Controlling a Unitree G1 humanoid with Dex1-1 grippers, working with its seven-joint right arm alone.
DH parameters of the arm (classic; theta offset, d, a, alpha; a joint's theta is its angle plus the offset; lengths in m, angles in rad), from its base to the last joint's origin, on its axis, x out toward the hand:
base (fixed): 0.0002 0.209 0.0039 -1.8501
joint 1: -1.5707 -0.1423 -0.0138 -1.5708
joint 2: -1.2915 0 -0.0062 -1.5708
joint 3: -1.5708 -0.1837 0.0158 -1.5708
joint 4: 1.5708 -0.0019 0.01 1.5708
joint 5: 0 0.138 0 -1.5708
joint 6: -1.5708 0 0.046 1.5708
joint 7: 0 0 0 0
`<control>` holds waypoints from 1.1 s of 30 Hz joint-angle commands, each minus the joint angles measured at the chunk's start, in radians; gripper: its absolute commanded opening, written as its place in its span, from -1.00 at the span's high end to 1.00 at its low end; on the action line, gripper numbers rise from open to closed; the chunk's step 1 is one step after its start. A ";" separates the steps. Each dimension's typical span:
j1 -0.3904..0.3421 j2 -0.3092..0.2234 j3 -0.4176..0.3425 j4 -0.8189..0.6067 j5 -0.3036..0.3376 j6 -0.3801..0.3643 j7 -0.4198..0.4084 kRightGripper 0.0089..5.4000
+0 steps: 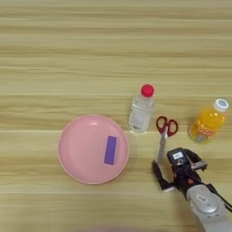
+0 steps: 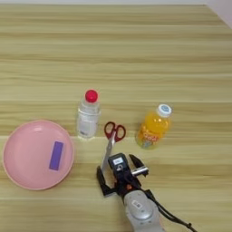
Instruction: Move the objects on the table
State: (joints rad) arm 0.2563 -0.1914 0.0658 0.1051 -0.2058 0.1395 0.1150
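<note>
Your nearest thing is the scissors point(image 2: 111, 140), lying flat on the table point(image 2: 136, 54) just right of the frame's centre, red handles toward the top and closed blades pointing down toward the bottom edge. The blade tips end right beside the claw point(image 2: 118, 174), which comes up from the bottom of the frame on the silver forearm point(image 2: 140, 210). Its two black fingers are spread apart and hold nothing; the left finger point(image 2: 102, 181) sits just below and beside the blade tips, the other out to the right.

The risks, as I judge them: the blades are thin and flat against the wood, so if you close here a finger may slide over them or push them away instead of gripping. A shove along the blades would drive the handles up past the clear bottle point(image 2: 88, 115) with the red cap, which stands just left of the handles and would tip easily. The orange juice bottle point(image 2: 154, 127) stands close on the right, so a wide swing could knock it too.

Further out, at the left of the frame, the pink plate point(image 2: 18, 167) holds the purple block point(image 2: 56, 155), well away from the claw.
</note>
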 commanded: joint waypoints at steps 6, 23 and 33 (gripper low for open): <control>-0.038 -0.026 -0.022 -0.017 -0.012 0.002 -0.024 -0.99; -0.047 -0.056 -0.072 0.003 -0.026 0.032 -0.064 -0.99; -0.041 -0.028 -0.089 -0.062 0.039 0.003 -0.030 -0.99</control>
State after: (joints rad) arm 0.2279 -0.2176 -0.0122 0.1237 -0.1942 0.1677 0.0754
